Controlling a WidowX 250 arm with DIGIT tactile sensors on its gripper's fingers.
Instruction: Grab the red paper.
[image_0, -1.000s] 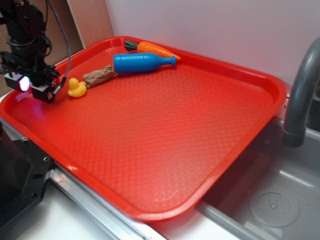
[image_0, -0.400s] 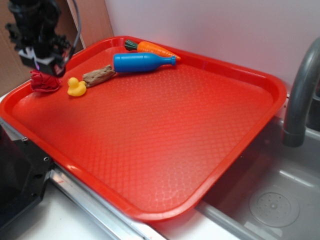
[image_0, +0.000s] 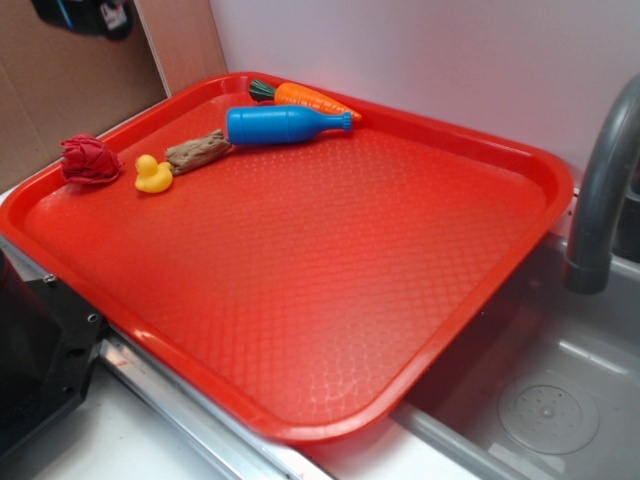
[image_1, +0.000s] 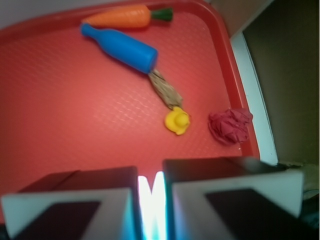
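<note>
The crumpled dark crimson paper wad (image_0: 89, 160) lay ungrasped at the left edge of the bright red plastic tray (image_0: 330, 290), beside the yellow duck (image_0: 153, 175). The gripper (image_1: 151, 200), pressed nearly together and empty, sat high at the upper left, apparently misaligned.

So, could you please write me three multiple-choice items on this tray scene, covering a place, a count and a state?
1. Where does the red paper lie?
A. in the sink
B. on the tray, beside the duck
C. on top of the bottle

2. How many things lie on the tray?
A. three
B. five
C. seven

3. How is the gripper?
A. shut, holding nothing
B. clamped on the paper
C. wide open around the duck

Answers:
1 B: the paper sits near the tray's edge next to the duck.
2 B: carrot, bottle, wood piece, duck, paper.
3 A: the wrist view shows only a thin gap between the fingers, and the paper lies apart on the tray.
</note>
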